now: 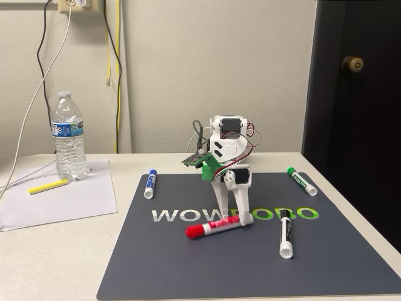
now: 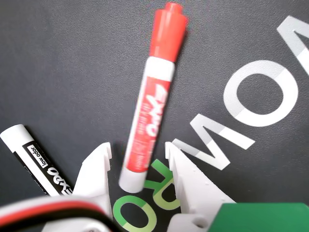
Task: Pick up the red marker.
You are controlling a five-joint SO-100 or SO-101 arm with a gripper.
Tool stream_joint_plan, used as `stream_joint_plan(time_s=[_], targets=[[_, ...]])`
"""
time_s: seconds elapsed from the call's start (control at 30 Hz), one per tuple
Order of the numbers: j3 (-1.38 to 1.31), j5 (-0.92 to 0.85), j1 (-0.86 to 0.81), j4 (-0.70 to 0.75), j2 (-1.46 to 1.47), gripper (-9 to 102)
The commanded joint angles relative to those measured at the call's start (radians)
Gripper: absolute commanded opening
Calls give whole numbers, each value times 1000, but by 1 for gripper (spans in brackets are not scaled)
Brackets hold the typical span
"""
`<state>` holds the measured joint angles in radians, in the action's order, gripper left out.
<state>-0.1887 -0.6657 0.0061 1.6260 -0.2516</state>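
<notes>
a pale table point(image 1: 56, 251) carries a dark grey mat point(image 1: 188, 263) printed with large white and green letters. on the mat stands the white robot arm point(image 1: 227, 147), bent forward and down, with green parts and loose wires near its upper joint. a clear water bottle point(image 1: 67, 137) stands upright on a sheet of white paper point(image 1: 69, 197) at the left of the fixed view, and a yellow marker point(image 1: 47, 186) lies on that paper just in front of the bottle.

the red marker point(image 1: 216, 226) lies flat on the mat over the printed letters, red cap toward the left in the fixed view. the gripper point(image 1: 235, 219) is lowered over the marker's white tail end. in the wrist view the gripper point(image 2: 139, 151) is spread apart, one white finger point(image 2: 96, 169) on each side of the red marker point(image 2: 152, 96) barrel with a gap on both sides, so nothing is grasped.

a black-labelled white marker point(image 1: 286, 233) lies on the mat to the right in the fixed view, near the red one but apart from it. a blue marker point(image 1: 150, 183) lies at the mat's far left, and a green marker point(image 1: 301, 180) at its far right.
</notes>
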Motion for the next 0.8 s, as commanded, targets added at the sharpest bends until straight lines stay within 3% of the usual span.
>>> stream_joint_plan(time_s=[0.0, 0.77], targets=[[-35, -11, 2, 11, -11, 23], [-35, -118, -103, 84, -18, 22]])
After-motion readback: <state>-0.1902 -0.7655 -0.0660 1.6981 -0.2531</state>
